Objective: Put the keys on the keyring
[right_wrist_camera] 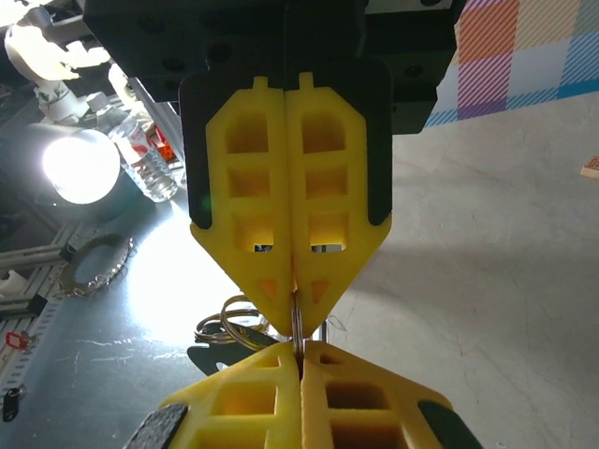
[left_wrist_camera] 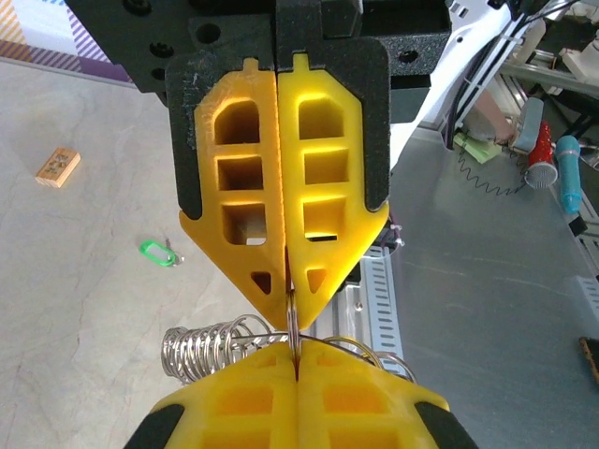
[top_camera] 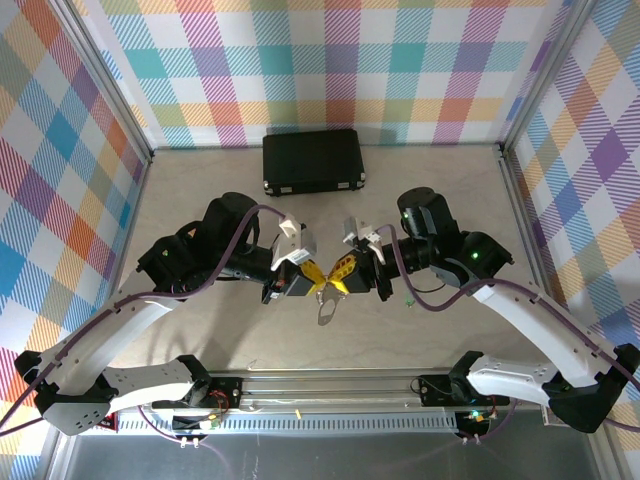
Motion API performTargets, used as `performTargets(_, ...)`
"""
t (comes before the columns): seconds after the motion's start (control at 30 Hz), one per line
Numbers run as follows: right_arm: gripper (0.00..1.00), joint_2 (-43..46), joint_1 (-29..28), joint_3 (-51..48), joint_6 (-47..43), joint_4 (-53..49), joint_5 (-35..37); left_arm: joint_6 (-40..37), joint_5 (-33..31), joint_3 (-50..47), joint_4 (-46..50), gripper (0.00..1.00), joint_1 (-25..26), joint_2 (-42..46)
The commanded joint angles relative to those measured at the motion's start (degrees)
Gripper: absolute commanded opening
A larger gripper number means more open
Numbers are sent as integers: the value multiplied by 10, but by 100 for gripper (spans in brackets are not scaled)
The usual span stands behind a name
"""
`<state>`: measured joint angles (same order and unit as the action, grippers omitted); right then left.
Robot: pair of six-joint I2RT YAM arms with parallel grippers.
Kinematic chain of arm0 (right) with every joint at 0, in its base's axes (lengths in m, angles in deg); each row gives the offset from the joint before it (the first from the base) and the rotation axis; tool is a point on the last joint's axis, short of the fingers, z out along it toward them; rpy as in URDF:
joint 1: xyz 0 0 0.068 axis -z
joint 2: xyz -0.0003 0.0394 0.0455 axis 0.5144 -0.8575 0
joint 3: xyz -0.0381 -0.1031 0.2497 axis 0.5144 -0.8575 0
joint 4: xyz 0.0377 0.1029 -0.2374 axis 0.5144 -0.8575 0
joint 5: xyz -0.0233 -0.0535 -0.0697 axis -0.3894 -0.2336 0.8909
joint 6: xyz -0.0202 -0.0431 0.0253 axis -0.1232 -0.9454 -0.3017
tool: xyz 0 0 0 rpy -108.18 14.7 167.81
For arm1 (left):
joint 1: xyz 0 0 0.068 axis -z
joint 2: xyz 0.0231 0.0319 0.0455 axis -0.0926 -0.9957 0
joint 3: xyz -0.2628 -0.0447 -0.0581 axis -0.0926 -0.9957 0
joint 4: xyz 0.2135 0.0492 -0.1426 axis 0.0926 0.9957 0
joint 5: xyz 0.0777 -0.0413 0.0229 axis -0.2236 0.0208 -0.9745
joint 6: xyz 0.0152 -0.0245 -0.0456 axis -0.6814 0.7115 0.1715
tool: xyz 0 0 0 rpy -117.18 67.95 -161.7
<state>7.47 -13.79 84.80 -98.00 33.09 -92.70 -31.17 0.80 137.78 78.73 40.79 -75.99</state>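
Over beige table (top_camera: 200, 200), angles inward, tip to tip: left gripper (top_camera: 312, 281) and right gripper (top_camera: 341, 271) each pinching the keyring (top_camera: 326, 309), well clear of walls (top_camera: 60, 150).

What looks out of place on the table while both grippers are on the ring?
The green key lies loose on the table, apart from the keyring, which the left gripper and right gripper pinch tip to tip. A small wooden block also lies stray on the table. Nothing looks damaged.
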Motion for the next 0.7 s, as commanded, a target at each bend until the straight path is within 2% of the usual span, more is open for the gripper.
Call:
performTargets(0.0, 0, 2, -7, 26, -17, -7, 4, -19, 3, 12, 6, 0, 5, 2)
performTargets(0.1, 0, 5, -8, 26, -16, -3, 7, -8, -8, 2, -5, 1, 5, 9)
performTargets(0.2, 0, 23, -9, 4, 9, 44, 11, 27, -23, -31, -45, 33, 4, 36)
performTargets(0.3, 0, 51, -9, -39, 70, 142, 13, 93, -40, -89, -136, 54, 2, 100)
performTargets(0.4, 0, 78, -9, -100, 170, 291, 10, 154, -65, -166, -243, 59, 0, 166)
performTargets(0.5, 0, 98, -9, -158, 257, 431, 17, 185, -73, -196, -309, 59, -4, 191)
performTargets(0.67, 0, 107, -9, -189, 317, 535, 12, 205, -55, -188, -346, 55, -4, 180)
